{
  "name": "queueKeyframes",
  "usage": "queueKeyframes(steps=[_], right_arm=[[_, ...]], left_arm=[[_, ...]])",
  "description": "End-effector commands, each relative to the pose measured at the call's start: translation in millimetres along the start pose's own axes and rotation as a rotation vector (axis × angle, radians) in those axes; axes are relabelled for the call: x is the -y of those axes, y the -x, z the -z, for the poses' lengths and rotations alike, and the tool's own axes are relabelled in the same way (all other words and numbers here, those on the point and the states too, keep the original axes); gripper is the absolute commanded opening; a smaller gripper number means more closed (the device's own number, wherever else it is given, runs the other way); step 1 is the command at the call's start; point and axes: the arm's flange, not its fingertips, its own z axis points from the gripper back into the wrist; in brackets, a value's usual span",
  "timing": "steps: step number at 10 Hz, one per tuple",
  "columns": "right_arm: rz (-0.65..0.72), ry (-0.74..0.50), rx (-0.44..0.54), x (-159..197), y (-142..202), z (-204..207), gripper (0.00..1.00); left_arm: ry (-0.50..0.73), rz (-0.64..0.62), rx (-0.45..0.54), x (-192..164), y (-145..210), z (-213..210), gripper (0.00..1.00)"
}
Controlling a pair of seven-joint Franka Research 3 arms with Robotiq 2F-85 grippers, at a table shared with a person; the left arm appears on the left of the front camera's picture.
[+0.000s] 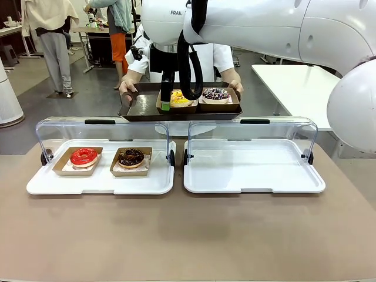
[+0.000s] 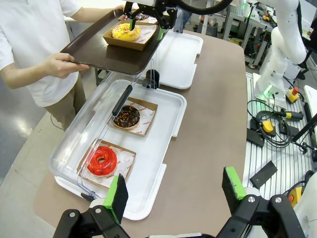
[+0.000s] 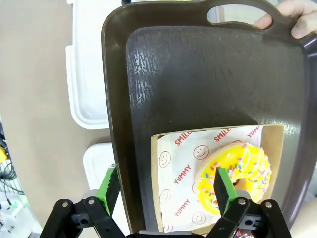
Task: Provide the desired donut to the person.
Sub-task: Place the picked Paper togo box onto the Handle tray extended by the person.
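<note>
The person (image 1: 222, 57) in a white shirt holds a dark tray (image 1: 141, 107) over the table's far edge. On it, in cardboard boxes, sit a yellow sprinkled donut (image 1: 178, 97) and a purple-sprinkled chocolate donut (image 1: 215, 94). My right gripper (image 3: 166, 187) hangs open just above the tray (image 3: 198, 74). One of its fingers stands beside the yellow donut (image 3: 237, 173) and the other past the tray's rim, holding nothing. My left gripper (image 2: 174, 191) is open above the table's near edge. From there I see the person (image 2: 34, 44), the tray (image 2: 99, 49) and the yellow donut (image 2: 126, 31).
The left white display case (image 1: 59, 185), lid raised, holds a red glazed donut (image 1: 84, 156) and a chocolate donut (image 1: 130, 157) in boxes. The right display case (image 1: 252, 176) also has its lid up. A white table (image 1: 288, 82) stands at the back right.
</note>
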Motion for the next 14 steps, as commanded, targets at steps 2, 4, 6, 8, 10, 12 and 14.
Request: queueKeyframes(steps=[2, 4, 6, 8, 10, 12, 14], right_arm=[[0.008, -0.039, 0.019, -5.9, 5.0, -2.4, 1.0], [-0.024, -0.046, -0.083, -32.4, 8.5, -22.6, 1.0], [-0.078, -0.015, -0.116, -61.5, 32.8, -70.7, 1.0], [-0.076, 0.018, -0.121, -78.2, 69.9, -107.5, 1.0], [-0.028, 0.05, -0.111, -81.4, 114.8, -128.0, 1.0], [-0.007, 0.043, -0.084, -79.4, 149.6, -133.4, 1.0], [0.01, 0.0, -0.039, -78.4, 175.1, -123.4, 1.0]], left_arm=[[0.004, 0.008, 0.015, 0.1, -0.6, -1.8, 1.0], [0.004, 0.008, 0.015, 0.1, -0.6, -1.8, 1.0], [0.004, 0.008, 0.015, 0.1, -0.6, -1.8, 1.0], [0.004, 0.008, 0.015, 0.1, -0.6, -1.8, 1.0], [0.004, 0.008, 0.015, 0.1, -0.6, -1.8, 1.0], [0.004, 0.008, 0.015, 0.1, -0.6, -1.8, 1.0], [0.004, 0.008, 0.015, 0.1, -0.6, -1.8, 1.0]])
